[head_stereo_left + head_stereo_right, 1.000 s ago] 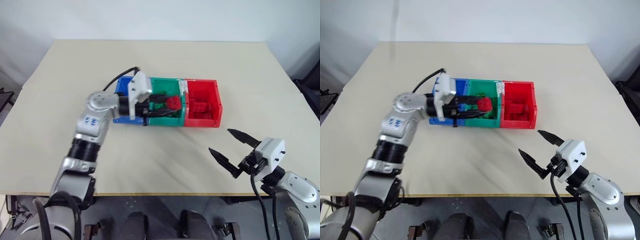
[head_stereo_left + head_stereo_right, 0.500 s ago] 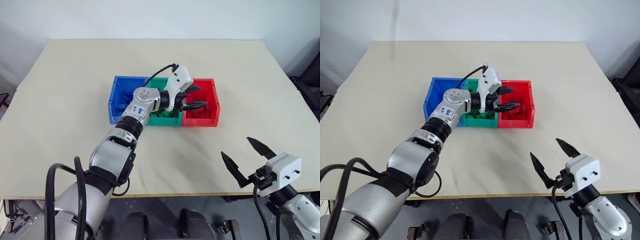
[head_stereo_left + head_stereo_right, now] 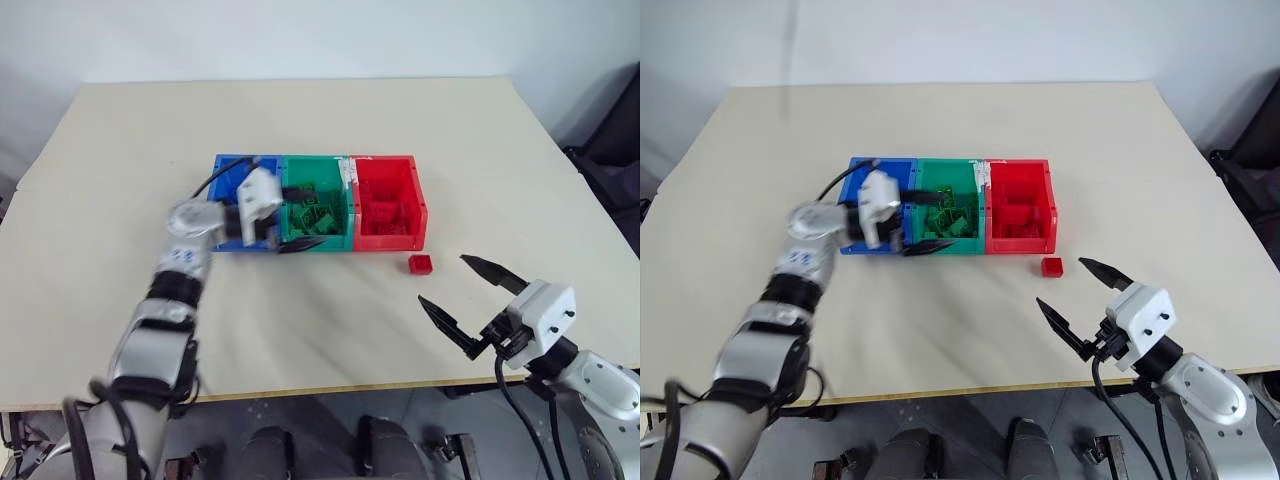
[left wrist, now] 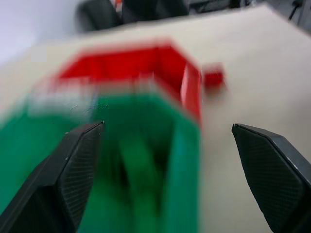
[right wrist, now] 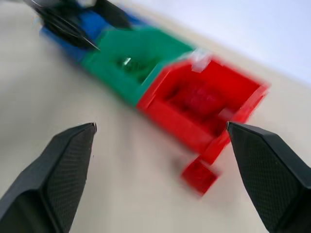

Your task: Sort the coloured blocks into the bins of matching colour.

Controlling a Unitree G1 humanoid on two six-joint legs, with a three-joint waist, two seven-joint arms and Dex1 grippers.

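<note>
The bins stand joined in a row mid-table: blue (image 3: 235,159), green (image 3: 318,246), red (image 3: 386,242). Green blocks (image 3: 315,210) lie in the green bin and red blocks (image 3: 390,212) in the red one. One red block (image 3: 420,263) lies on the table just off the red bin's front right corner, also in the right wrist view (image 5: 199,177). My left gripper (image 3: 298,218) is open and empty at the near left corner of the green bin (image 4: 146,160). Near the table's front right edge, my right gripper (image 3: 468,298) stands open and empty, a little short of the loose red block.
The beige table (image 3: 330,310) lies bare around the bins but for the loose red block, with its front edge close to my right gripper. Dark chairs (image 3: 610,150) stand past the table's right side.
My left gripper went from the green bin over the red bin, opened, then drew back left to the green bin's corner. The red block it held now lies on the table. The camera shifted.
</note>
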